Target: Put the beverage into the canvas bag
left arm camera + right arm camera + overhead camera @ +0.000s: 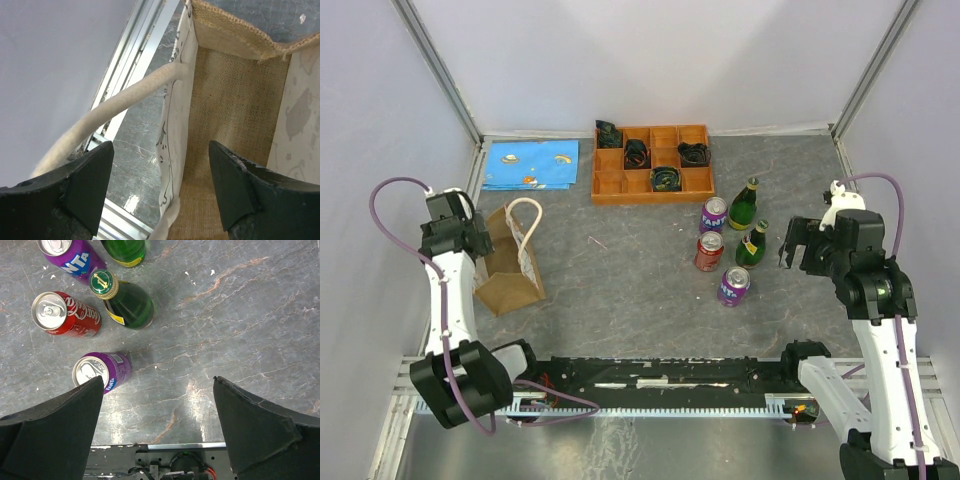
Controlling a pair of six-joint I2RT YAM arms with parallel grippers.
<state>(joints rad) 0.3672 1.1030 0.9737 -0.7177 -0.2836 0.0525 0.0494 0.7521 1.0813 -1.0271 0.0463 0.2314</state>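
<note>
Grey marbled table (640,300) with a wooden compartment tray (650,199) at the back, a few of its cells holding dark coiled bits I can't make out. To its left lies a blue patterned sheet (532,164). The canvas bag (510,272) sits at the left side, right by the left arm.

The left gripper (160,150) is spread wide over the bag's rim, one finger (85,185) outside and one over the inside. It's got the side wall between them but nothing pinched. One rope handle (125,100) runs past the outer finger.

The right gripper (159,382) is also wide open and empty, hovering just beside the drinks. Those are two green bottles (744,205) (753,244), two purple cans (714,214) (733,286) and a red can (708,251), all upright and well apart from the bag, with bare table between.

The bag stands upright, mouth up and open, its longer side running roughly near-to-far.
</note>
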